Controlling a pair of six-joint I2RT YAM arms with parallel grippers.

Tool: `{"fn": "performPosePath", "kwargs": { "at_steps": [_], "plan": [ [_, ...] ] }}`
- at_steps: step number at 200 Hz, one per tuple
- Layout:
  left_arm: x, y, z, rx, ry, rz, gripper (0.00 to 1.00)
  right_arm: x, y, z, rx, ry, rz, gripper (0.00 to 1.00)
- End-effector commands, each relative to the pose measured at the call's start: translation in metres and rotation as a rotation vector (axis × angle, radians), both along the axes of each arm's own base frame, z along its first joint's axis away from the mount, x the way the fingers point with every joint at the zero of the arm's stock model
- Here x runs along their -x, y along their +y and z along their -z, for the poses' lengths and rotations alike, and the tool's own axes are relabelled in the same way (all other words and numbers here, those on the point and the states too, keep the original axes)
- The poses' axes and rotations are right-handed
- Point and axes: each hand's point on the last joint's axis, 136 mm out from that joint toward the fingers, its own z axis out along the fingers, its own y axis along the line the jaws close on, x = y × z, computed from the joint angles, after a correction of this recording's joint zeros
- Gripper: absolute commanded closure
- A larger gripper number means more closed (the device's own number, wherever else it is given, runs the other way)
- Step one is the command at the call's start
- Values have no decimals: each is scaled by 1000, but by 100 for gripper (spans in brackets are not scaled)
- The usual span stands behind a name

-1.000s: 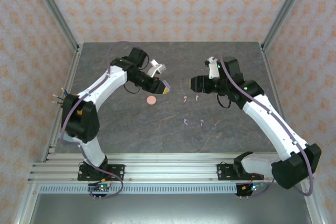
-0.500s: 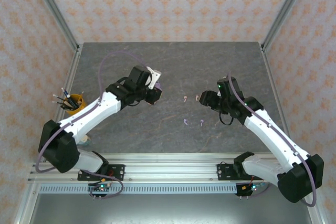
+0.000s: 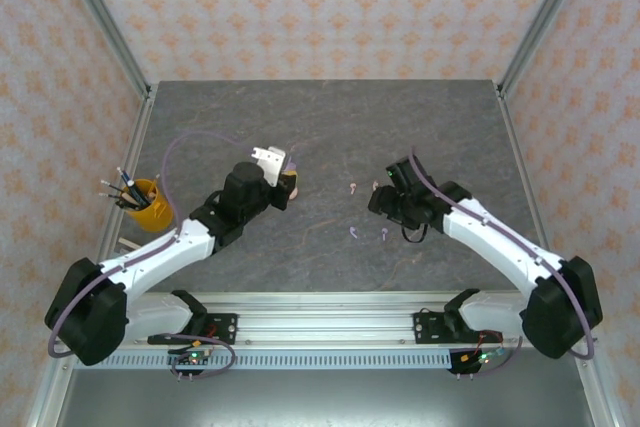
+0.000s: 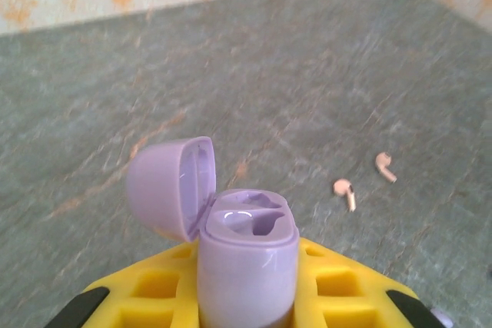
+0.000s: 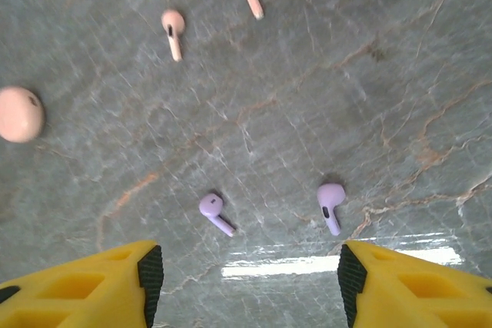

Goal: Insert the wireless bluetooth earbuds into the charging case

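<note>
Top view: my left gripper [image 3: 287,185] sits left of centre, my right gripper [image 3: 382,205] right of centre, over the lilac buds [image 3: 354,234].
Left wrist: jaws clamped on the case [image 4: 247,255], lid open, apparently to present its sockets.
Right wrist: jaws apart, lilac buds lower centre, evidently the next pick; pink buds [image 5: 172,30] at the top.

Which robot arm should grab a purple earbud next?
The right. The right pincer is open and hangs over the lilac earbuds. The left pincer is shut on the open lilac case, so it is busy.
</note>
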Motion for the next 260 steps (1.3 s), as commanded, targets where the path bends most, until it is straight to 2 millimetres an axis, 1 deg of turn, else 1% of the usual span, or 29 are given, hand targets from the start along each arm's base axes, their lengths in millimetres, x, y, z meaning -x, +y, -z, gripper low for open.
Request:
{"fn": "performPosePath", "kwargs": {
  "at_steps": [1,27,56,84,123,135,144,174,191,209,225,227,230,260],
  "plan": [
    [3,-18,-60,129,-279,103,100,8,2,8,90,34,-17,37],
    [20,-33,-60,160,-326,232,100,14,12,20,153,64,-69,37],
    [36,-43,-59,189,-347,329,100,14,17,28,187,83,-76,38],
    [44,-42,-52,189,-359,353,100,14,19,36,189,108,-53,38],
    [47,-37,-51,200,-386,332,100,11,27,42,193,131,-52,39],
    [46,-36,-50,199,-383,326,100,7,31,38,185,117,-55,39],
    [44,-36,-49,199,-380,323,100,2,34,30,173,93,-52,39],
    [41,-39,-45,195,-370,325,100,-17,43,-5,158,8,-63,38],
    [39,-40,-44,204,-369,324,100,-23,47,-22,141,-15,-78,38],
    [38,-41,-43,216,-371,321,100,-26,47,-28,143,-7,-73,38],
    [36,-39,-42,227,-368,304,100,-24,43,-20,165,18,-62,38],
    [36,-39,-48,236,-389,303,100,-24,43,-18,166,23,-61,38],
    [36,-39,-50,241,-397,301,100,-23,43,-15,168,30,-61,38],
    [32,-36,-60,244,-424,277,100,-12,43,16,195,100,-75,41]
  ]
}}
